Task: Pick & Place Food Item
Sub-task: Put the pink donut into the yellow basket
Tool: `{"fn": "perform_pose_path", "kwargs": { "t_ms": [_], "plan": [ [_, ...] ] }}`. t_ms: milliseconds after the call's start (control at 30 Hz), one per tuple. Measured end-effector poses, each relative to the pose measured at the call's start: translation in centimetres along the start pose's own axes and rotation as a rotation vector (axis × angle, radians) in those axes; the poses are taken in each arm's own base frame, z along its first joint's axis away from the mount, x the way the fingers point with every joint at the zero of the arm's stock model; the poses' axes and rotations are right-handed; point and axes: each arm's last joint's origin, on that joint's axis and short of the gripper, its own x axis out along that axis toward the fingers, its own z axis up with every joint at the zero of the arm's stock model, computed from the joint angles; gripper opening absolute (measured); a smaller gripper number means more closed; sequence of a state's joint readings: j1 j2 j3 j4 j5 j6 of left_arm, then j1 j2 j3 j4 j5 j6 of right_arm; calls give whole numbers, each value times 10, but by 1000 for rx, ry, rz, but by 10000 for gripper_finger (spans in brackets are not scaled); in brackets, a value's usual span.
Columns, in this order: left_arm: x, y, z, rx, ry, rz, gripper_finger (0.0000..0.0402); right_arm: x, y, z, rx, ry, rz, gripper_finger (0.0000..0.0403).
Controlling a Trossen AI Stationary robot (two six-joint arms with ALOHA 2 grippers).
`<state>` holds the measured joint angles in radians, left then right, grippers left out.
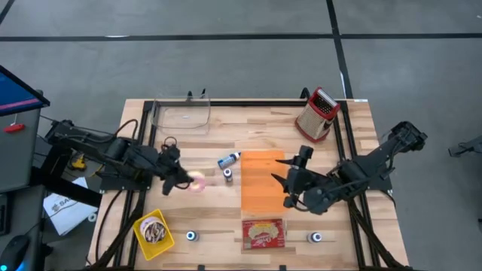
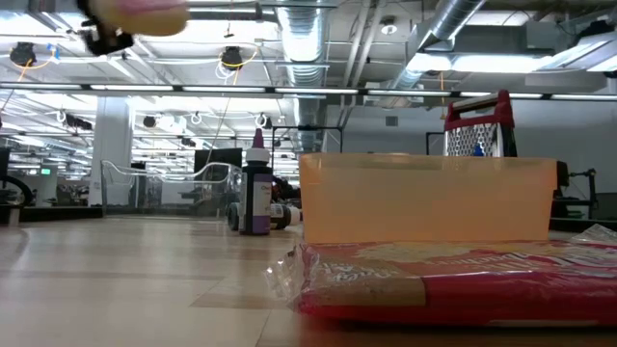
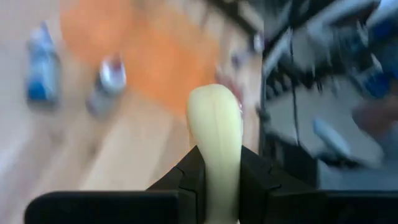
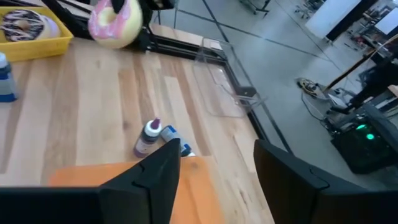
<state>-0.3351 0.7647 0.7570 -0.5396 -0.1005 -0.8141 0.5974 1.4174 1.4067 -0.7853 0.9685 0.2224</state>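
In the low view only the bottom of the pink-iced doughnut (image 2: 145,14) shows, cut off above, and the left gripper (image 2: 108,39) beside it is a dark blur. The left wrist view is smeared, yet it shows that gripper's fingers (image 3: 186,177) clenched on the doughnut's pale edge (image 3: 216,143). From above, the left gripper (image 1: 183,178) holds the doughnut (image 1: 197,183) off the table (image 1: 248,124), left of centre. The right gripper (image 1: 290,184) hovers over the orange tray (image 1: 262,197) with its fingers (image 4: 158,171) parted and nothing between them. The yellow bin (image 1: 153,233) at the front left corner holds a chocolate-topped doughnut (image 4: 22,25). The clear bin (image 1: 183,115) at the back edge looks empty. A red packet (image 1: 263,233) lies at the front edge.
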Motion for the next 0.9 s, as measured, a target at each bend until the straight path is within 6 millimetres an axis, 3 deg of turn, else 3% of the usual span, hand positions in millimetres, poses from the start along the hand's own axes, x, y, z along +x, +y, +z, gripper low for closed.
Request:
{"fn": "perform_pose_path", "kwargs": {
  "t_ms": [300,500,733,900],
  "plan": [
    [-7,-3,-35,-197,471,-64,51,-8,6,-3,15,-5,19,193],
    [-10,-16,-55,-321,601,-29,49,-12,8,-3,26,-14,16,191],
    [3,-35,-91,-349,768,83,42,-12,8,-3,33,-18,6,191],
    [13,-49,-111,-340,774,98,43,-12,7,-3,35,-23,-11,191]
  ]
}}
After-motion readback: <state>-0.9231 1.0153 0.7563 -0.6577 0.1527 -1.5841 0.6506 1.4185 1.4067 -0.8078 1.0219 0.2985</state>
